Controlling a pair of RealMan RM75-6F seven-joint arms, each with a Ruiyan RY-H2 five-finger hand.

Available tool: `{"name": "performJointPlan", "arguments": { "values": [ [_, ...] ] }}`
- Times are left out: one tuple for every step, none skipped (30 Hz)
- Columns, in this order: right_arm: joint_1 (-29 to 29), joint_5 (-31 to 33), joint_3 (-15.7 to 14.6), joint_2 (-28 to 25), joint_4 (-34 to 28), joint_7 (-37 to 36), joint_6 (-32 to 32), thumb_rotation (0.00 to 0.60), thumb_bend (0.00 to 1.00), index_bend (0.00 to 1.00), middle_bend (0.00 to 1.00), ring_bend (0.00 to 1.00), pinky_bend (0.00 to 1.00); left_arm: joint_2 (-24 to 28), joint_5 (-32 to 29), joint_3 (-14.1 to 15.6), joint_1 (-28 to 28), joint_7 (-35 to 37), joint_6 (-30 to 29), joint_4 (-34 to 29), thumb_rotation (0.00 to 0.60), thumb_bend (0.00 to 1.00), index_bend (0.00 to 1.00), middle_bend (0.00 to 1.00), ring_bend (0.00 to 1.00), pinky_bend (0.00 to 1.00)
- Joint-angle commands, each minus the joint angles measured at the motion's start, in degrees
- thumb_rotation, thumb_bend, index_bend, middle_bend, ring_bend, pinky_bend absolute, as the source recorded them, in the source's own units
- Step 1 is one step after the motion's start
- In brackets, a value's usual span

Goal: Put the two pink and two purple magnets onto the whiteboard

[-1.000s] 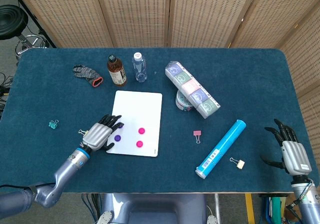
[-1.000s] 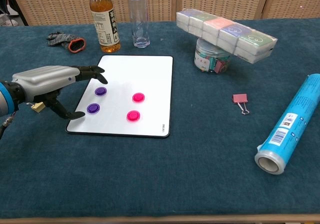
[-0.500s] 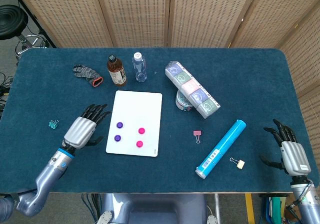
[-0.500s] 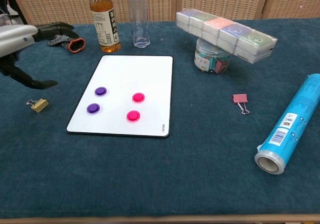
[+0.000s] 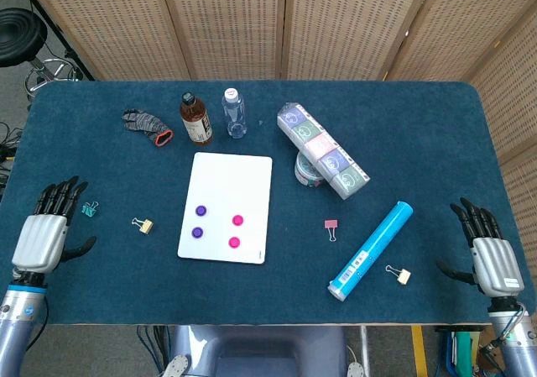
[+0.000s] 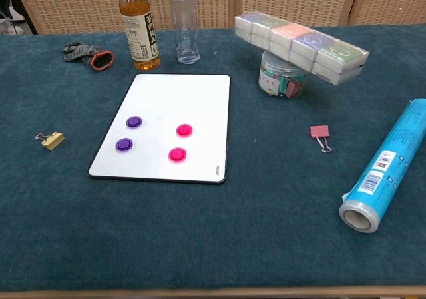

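Head view shows the whiteboard (image 5: 226, 207) lying flat near the middle of the blue table (image 5: 419, 133), with all four magnets on it: two purple magnets (image 5: 200, 222) on its left half and two pink magnets (image 5: 236, 231) on its right half, each pair one behind the other. The left hand (image 5: 44, 233) sits at the table's left edge, fingers spread and holding nothing; the right hand (image 5: 488, 256) sits at the far right edge, fingers likewise apart and empty. Neither hand appears in the chest view.

Behind the board stand a brown bottle (image 6: 138, 27) and a clear bottle (image 6: 186, 24), with a grey glove (image 6: 86, 54) off to their left. A long pack of boxes (image 6: 301, 47) rests tilted on top of a small tub (image 6: 278, 79) to the board's right. A pink binder clip (image 6: 320, 134) lies between the board and a blue roll (image 6: 387, 162). A gold binder clip (image 6: 50, 140) lies left of the board, a teal clip (image 5: 89, 210) just beside the left hand, and another gold clip (image 5: 399, 274) near the roll's lower end
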State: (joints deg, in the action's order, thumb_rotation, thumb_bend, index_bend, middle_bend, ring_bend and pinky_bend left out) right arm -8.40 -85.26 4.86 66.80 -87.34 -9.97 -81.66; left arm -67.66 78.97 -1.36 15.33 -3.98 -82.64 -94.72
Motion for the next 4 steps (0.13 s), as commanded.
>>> {"name": "performJointPlan", "arguments": {
  "values": [
    [0.4,-0.7,0.5,0.7,0.9,1.5,-2.0,0.600,0.10,0.00,0.00,0.00,0.00,1.8,-1.6,0.4,-2.2,1.3,-1.4,0.2,0.600,0.19,0.00,0.00,0.00,0.00],
    [0.5,-0.9,0.6,0.8,1.0,1.9,-2.4,0.600,0.10,0.00,0.00,0.00,0.00,1.9,-1.8,0.5,-2.7,1.3,-1.7,0.2,0.600,0.19,0.00,0.00,0.00,0.00],
    [0.6,-1.1,0.6,0.9,0.9,2.2,-2.7,0.600,0.10,0.00,0.00,0.00,0.00,2.0,-1.9,0.7,-3.2,1.4,-1.9,0.2,0.600,0.18,0.00,0.00,0.00,0.00],
    [0.6,-1.2,0.6,1.0,0.9,2.5,-3.0,0.600,0.10,0.00,0.00,0.00,0.00,2.1,-2.0,0.8,-3.6,1.6,-1.9,0.1,0.600,0.18,0.00,0.00,0.00,0.00]
  ]
}}
